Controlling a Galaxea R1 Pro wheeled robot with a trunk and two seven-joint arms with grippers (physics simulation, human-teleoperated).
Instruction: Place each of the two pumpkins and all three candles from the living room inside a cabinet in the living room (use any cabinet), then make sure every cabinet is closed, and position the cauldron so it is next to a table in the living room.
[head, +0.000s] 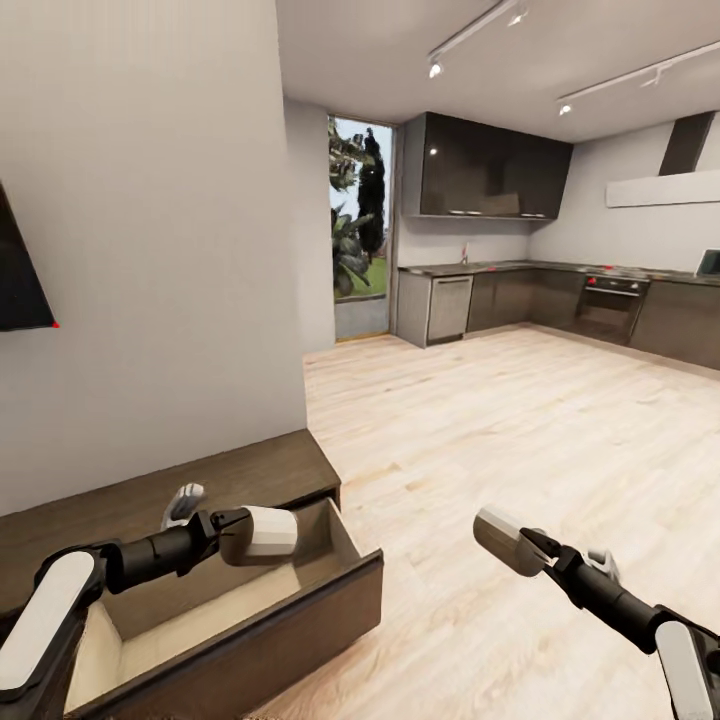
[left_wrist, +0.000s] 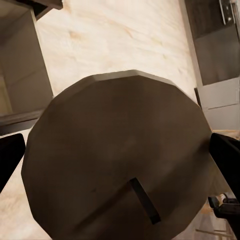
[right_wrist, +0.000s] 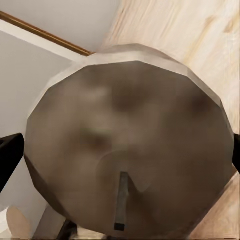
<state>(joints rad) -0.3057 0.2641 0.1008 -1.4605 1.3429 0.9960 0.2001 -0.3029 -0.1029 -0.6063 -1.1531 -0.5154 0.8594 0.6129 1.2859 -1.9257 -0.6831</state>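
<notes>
Right, from the head view first: the cabinet (head: 150, 500) runs low along the wall at lower left, and its end drawer (head: 250, 610) stands pulled out, pale wood inside, nothing to be seen on the part of its floor that shows. The left arm reaches across over that open drawer, and the left pincer (head: 240, 535) holds a stubby pale candle (head: 262, 533) lying sideways above the drawer's interior. On the other side, the right arm stretches forward from the lower right corner over the light wooden floor (head: 500, 420), and the right pincer (head: 530, 548) carries a second candle (head: 503, 541), tilted, well clear of the cabinet. Beyond, a dark kitchen lines the far wall.

Now the left wrist view: the candle (left_wrist: 117, 155) looms end-on, a grey-brown faceted disc with a short dark wick, and black fingers (left_wrist: 10, 157) press in at either side. Drawer wood shows behind it.

Over to the right wrist view: same story, the other candle (right_wrist: 130, 150) end-on, mottled beige-grey, wick dark, gripped between black fingers (right_wrist: 9, 155), floor and skirting behind.
</notes>
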